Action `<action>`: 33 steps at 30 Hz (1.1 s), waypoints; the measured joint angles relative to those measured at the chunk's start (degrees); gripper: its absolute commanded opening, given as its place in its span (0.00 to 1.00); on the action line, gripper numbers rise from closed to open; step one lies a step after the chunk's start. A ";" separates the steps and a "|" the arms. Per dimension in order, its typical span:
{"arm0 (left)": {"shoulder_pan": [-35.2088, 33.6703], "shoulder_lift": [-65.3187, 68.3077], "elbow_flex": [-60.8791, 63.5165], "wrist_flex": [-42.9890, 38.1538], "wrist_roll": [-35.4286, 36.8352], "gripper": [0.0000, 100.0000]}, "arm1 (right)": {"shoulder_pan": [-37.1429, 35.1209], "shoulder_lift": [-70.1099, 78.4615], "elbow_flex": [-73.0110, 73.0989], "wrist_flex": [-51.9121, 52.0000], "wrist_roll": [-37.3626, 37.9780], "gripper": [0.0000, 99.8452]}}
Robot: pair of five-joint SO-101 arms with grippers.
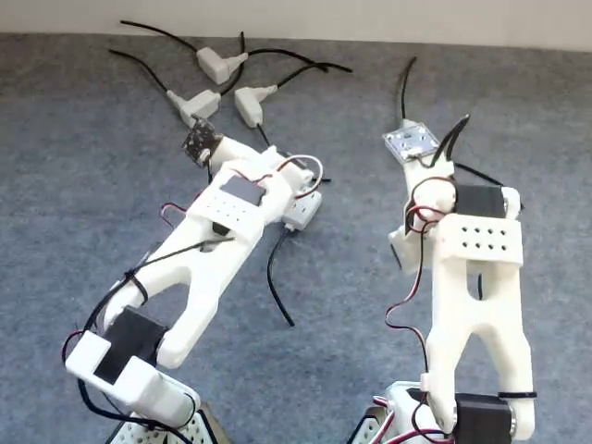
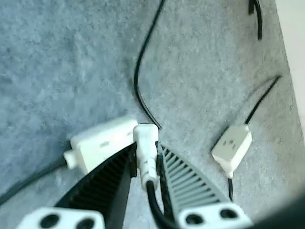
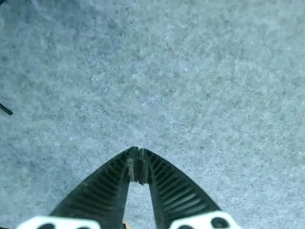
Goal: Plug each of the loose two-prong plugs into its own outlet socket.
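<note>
My left gripper (image 2: pixel 146 151) is shut on a white two-prong plug (image 2: pixel 145 138) with a black cord trailing back between the fingers. The plug's front end is in the air above and beside a white outlet socket block (image 2: pixel 102 142) lying on the grey carpet; the prongs are not in. In the high view the left arm (image 1: pixel 231 208) reaches to mid-table, with that white block (image 1: pixel 305 211) at its tip. A second white socket (image 2: pixel 232 147) lies loose a little farther off. My right gripper (image 3: pixel 138 160) is shut on nothing, low over bare carpet.
Three white plug and socket pieces (image 1: pixel 217 65) (image 1: pixel 192 106) (image 1: pixel 252 102) with black cords lie at the back left. A black cord (image 1: pixel 276 277) curls between the arms. The right arm (image 1: pixel 472 250) stands at the right side.
</note>
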 measured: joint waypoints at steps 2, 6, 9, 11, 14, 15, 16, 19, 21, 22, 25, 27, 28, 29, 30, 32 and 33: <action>1.41 0.44 -2.37 3.78 -0.09 0.01 | -0.09 0.00 2.02 -1.85 -0.18 0.01; 3.87 0.53 -3.87 7.03 -0.09 0.01 | -0.09 0.00 5.54 -5.10 -0.18 0.01; 3.96 0.53 -3.87 7.21 0.18 0.01 | -0.18 0.00 6.68 -7.03 -0.18 0.01; 3.69 1.32 -4.22 7.21 0.18 0.01 | -0.18 0.00 6.68 -7.65 -0.18 0.01; 3.60 5.10 -6.33 7.30 0.35 0.01 | -0.18 0.00 6.68 -7.74 -0.18 0.01; 3.60 6.86 -7.47 7.38 0.26 0.01 | -0.18 0.00 6.68 -7.82 -0.18 0.01; 3.69 8.70 -9.05 7.38 0.35 0.01 | 0.00 0.00 6.68 -7.82 -0.18 0.01; 3.78 13.98 -14.07 9.23 2.55 0.01 | 0.09 0.00 6.68 -8.00 -0.18 0.01; 3.43 16.53 -18.29 11.78 3.16 0.01 | 0.00 0.00 6.68 -8.00 -0.18 0.01; 3.16 17.49 -20.31 13.54 3.34 0.01 | 0.00 0.00 6.68 -8.00 -0.18 0.01; 2.20 18.99 -24.79 19.08 3.78 0.01 | 0.09 0.00 6.68 -8.00 -0.18 0.01; 1.14 19.25 -26.20 21.54 4.22 0.01 | 0.00 0.00 6.68 -8.00 -0.18 0.01; 0.62 19.25 -26.55 22.51 5.01 0.01 | 0.00 0.00 6.68 -8.00 -0.18 0.01; 0.09 19.25 -26.73 23.21 5.63 0.01 | 0.00 0.00 6.68 -8.00 -0.18 0.01; -0.35 19.25 -26.90 23.65 5.98 0.01 | 0.00 0.00 6.68 -8.00 -0.18 0.01; -0.62 19.25 -26.90 24.00 6.24 0.01 | 0.00 0.00 6.68 -8.00 -0.18 0.01; -0.62 19.25 -26.90 24.00 6.24 0.01 | 0.00 0.00 6.68 -8.00 -0.18 0.01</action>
